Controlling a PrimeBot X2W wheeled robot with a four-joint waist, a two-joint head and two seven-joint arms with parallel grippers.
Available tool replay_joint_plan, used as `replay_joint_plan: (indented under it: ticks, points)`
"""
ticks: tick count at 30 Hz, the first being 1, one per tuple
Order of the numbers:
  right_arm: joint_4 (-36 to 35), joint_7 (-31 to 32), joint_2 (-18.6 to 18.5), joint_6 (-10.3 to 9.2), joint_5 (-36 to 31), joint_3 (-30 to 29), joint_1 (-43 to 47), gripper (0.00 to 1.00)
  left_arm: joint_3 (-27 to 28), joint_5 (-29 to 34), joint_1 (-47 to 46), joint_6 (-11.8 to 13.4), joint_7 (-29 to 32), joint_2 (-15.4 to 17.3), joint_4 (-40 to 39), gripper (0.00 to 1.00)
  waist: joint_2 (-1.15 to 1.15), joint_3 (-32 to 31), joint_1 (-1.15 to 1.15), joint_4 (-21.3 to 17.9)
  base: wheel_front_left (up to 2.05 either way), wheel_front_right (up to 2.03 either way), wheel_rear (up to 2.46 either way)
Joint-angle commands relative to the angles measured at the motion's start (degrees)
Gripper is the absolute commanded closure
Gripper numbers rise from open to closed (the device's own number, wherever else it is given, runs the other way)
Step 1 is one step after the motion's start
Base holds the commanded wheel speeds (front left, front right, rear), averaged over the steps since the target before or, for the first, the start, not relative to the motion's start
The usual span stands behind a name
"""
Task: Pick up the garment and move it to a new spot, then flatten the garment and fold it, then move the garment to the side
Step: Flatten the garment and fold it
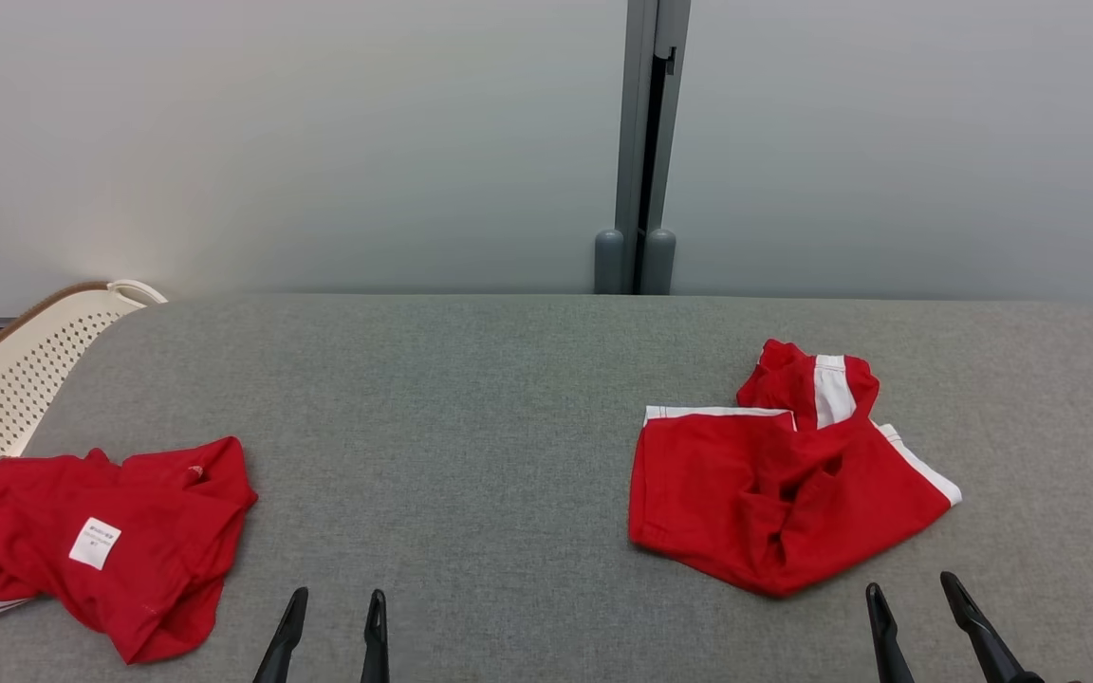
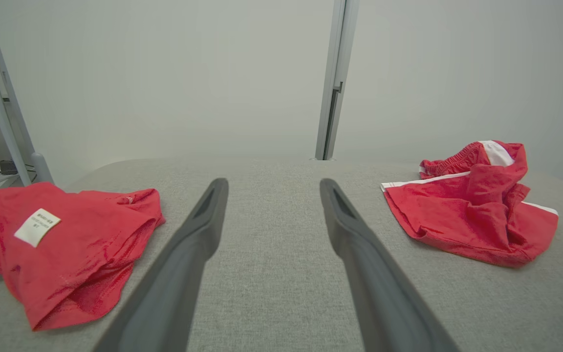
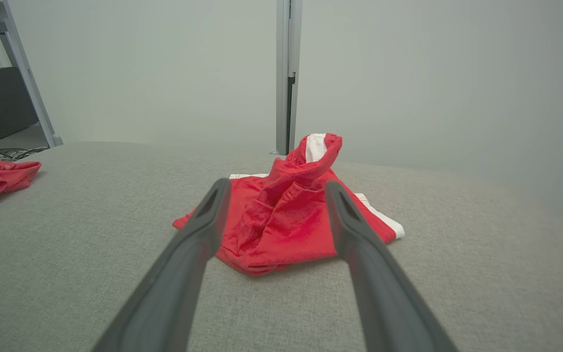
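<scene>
Pickup is not yet begun: left gripper (image 1: pixel 336 596) and right gripper (image 1: pixel 907 581) sit empty, fingers apart, with the crumpled red garment (image 1: pixel 774 484) just beyond the right one (the likelier target), so a forward reach and pinch comes next.

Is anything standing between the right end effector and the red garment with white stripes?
Nothing visible. Only bare grey table separates the open right end effector from the striped red garment; the other red garment lies far left.
</scene>
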Motion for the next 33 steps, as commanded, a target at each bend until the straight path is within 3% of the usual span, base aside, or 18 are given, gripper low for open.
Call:
replay_joint_plan:
  ticks: [1, 6, 14, 26, 33]
  points:
    - [-0.2, -0.2, -0.1, -0.02, -0.1, 0.0, 0.3, 0.0, -0.2, 0.6, -1.6, -0.3, -0.3, -0.1, 0.3, 0.0, 0.0, 0.3, 0.0, -0.2, 0.0, 0.0, 0.0]
    - [-0.8, -0.2, -0.1, -0.02, -0.9, -0.3, -1.2, 0.0, -1.8, 1.2, -6.3, -2.2, -0.3, -0.1, 2.3, 0.0, 0.0, 3.0, 0.0, -1.4, 0.0, 0.0, 0.0]
    - [-2.3, -0.2, -0.1, -0.02, -2.3, -0.6, -6.4, 0.0, -7.6, 1.6, -24.0, -5.2, 0.8, 1.3, 10.5, 0.0, 0.0, 11.9, 0.0, -4.8, 0.0, 0.0, 0.0]
    - [-3.1, -0.2, 0.0, -0.02, -2.9, -1.3, -10.9, 0.0, -19.9, -8.3, -47.7, -5.6, 10.2, 1.4, 29.1, 0.0, 0.0, 20.1, 0.0, -10.3, 0.0, 0.0, 0.0]
    - [-3.4, -0.2, -0.1, -0.02, -2.7, -0.3, -13.2, 0.0, -27.3, -10.0, -58.6, -5.6, 12.6, 2.2, 39.1, 0.0, 0.0, 23.3, 0.0, -12.7, 0.0, 0.0, 0.0]
